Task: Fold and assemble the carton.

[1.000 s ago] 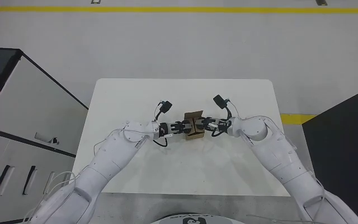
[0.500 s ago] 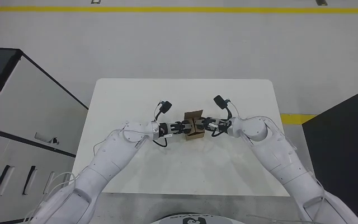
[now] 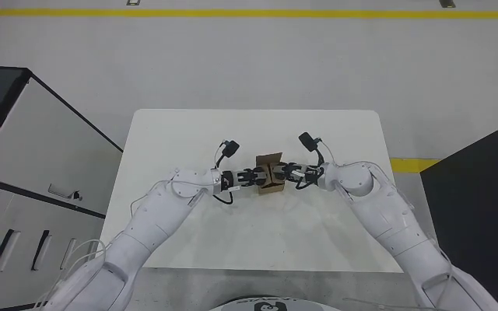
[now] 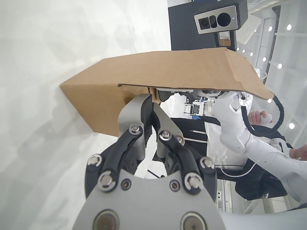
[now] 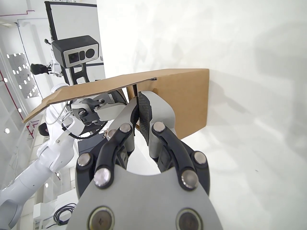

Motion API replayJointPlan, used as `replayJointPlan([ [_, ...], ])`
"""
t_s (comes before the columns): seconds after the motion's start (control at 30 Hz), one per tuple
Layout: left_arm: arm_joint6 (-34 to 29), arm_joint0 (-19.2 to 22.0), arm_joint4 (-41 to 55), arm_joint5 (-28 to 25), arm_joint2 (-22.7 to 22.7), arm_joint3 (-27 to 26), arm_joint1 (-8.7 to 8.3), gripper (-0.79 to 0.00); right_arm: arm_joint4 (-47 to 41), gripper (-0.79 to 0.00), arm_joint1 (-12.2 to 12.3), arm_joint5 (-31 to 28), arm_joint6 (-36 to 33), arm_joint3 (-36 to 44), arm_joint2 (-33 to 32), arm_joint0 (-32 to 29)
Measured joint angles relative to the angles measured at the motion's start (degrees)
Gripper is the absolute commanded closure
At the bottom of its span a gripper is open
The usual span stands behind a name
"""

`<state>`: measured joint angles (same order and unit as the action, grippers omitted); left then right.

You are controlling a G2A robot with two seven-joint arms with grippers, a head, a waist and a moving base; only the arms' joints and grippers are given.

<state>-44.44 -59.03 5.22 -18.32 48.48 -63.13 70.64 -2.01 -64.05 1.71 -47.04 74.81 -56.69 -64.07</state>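
Note:
A small brown carton (image 3: 270, 172) stands partly unfolded on the middle of the white table (image 3: 171, 140), one flap sticking up at the back. My left gripper (image 3: 254, 178) is shut on the carton's left side panel; the left wrist view has the carton (image 4: 153, 72) with the fingers (image 4: 134, 111) pinching a cardboard edge. My right gripper (image 3: 285, 175) is shut on the opposite side; in the right wrist view the carton (image 5: 182, 96) has a thin cardboard edge clamped between the pads (image 5: 144, 111). The carton's inside is hidden.
A grey cabinet (image 3: 39, 148) stands beside the table on the left and a dark unit (image 3: 467, 194) on the right. Bare tabletop lies all round the carton. Each wrist view shows the other arm's camera beyond the carton.
Almost nothing differs; the right arm's wrist has shifted very slightly, and both grippers keep their hold on the carton.

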Motion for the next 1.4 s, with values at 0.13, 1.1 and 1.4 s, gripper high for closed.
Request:
replayJointPlan([
  [0.13,-0.58,-0.53,1.75,-1.77,1.09,-0.81,-0.16,0.0,-2.24,0.0,0.17,-1.26,-0.34,0.55,-1.5,-0.6],
  [1.1,-9.15,-10.16,2.22,-4.38,11.67,-13.21,-4.63,-0.785,-17.96,-0.785,2.57,-12.84,-7.87,-0.07,-15.48,-4.58],
  [1.4,-7.62,-10.86,0.43,-3.74,10.62,-13.94,-4.51,-0.785,-18.26,-0.785,2.06,-13.19,-5.32,-0.58,-14.0,-4.09],
])
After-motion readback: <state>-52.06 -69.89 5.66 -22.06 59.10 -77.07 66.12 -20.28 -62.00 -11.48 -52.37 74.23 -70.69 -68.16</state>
